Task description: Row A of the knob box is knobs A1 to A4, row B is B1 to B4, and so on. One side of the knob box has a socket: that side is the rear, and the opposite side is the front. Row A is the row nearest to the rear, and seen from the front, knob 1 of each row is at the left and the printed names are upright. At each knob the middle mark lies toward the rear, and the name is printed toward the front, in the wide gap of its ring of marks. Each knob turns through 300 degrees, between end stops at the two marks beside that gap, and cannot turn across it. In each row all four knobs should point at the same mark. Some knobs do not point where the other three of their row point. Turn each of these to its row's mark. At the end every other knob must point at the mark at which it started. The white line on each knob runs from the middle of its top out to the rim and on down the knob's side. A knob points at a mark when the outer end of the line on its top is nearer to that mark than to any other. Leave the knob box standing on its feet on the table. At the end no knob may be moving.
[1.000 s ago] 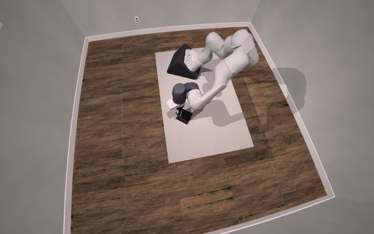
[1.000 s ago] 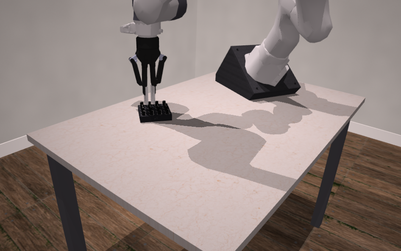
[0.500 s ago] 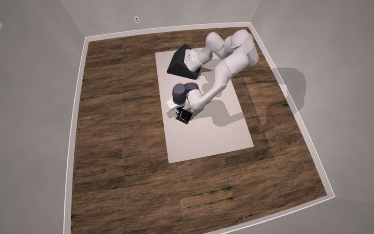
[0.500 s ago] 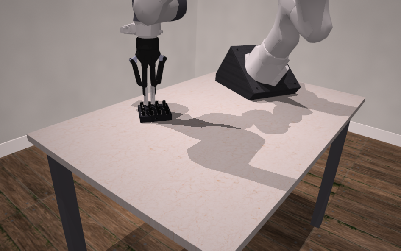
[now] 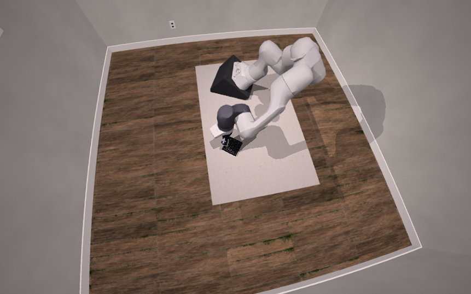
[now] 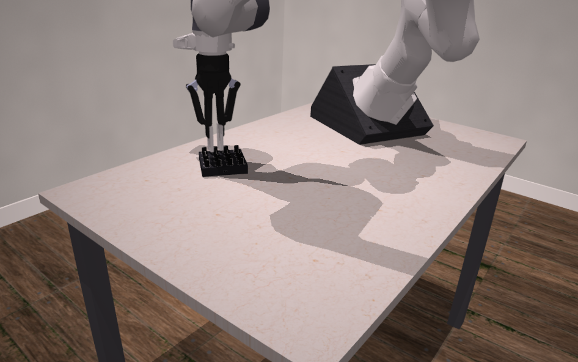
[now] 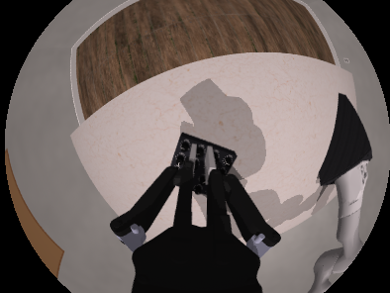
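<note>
The black knob box (image 5: 232,147) (image 6: 235,170) (image 7: 224,148) stands flat on the table, with its socket (image 6: 225,170) side toward the exterior camera. Its short black knobs stand upright in rows; their white lines are too small to read. My gripper (image 6: 215,150) (image 7: 200,152) points straight down over the row farthest from the socket. Its pale fingertips stand a little apart, with a visible gap. One knob, second from the left in the exterior view, shows between them at tip height. Whether the tips touch it cannot be told. The fingers hide several knobs in the wrist view.
The pale table (image 5: 265,174) (image 6: 170,222) (image 7: 148,129) carries the arm's dark wedge-shaped base (image 5: 221,79) (image 6: 341,102) (image 7: 346,144), well away from the box. Neighbouring knobs stand close on both sides of the fingertips. The arm's shadow falls beside the box.
</note>
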Robot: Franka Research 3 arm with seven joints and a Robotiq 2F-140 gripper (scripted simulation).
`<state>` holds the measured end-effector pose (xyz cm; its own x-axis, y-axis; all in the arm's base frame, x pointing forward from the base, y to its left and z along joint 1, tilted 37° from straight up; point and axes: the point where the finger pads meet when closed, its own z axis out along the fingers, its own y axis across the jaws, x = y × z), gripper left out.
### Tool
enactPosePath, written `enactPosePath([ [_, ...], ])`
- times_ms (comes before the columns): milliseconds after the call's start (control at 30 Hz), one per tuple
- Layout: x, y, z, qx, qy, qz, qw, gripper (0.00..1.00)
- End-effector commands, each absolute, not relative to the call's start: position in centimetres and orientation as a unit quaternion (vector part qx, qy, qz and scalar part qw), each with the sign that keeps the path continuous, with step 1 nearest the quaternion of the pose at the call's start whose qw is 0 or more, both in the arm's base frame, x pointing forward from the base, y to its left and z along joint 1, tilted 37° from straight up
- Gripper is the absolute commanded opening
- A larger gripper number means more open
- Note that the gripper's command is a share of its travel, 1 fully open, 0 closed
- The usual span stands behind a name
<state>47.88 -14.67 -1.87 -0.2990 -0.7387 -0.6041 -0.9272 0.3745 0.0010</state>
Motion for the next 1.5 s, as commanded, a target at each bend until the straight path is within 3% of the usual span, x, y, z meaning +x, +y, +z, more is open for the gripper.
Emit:
enactPosePath([
  [0, 47.99, -14.69, -1.95, -0.532, 0.785, 0.176, 0.264, 0.12],
  [367, 47.99, -14.69, -1.95, -0.532, 0.785, 0.176, 0.264, 0.12],
  [400, 47.99, -14.69, -1.95, -0.532, 0.785, 0.176, 0.264, 0.05],
  [1467, 47.99, -14.69, -1.95, -0.531, 0.785, 0.177, 0.264, 0.05],
])
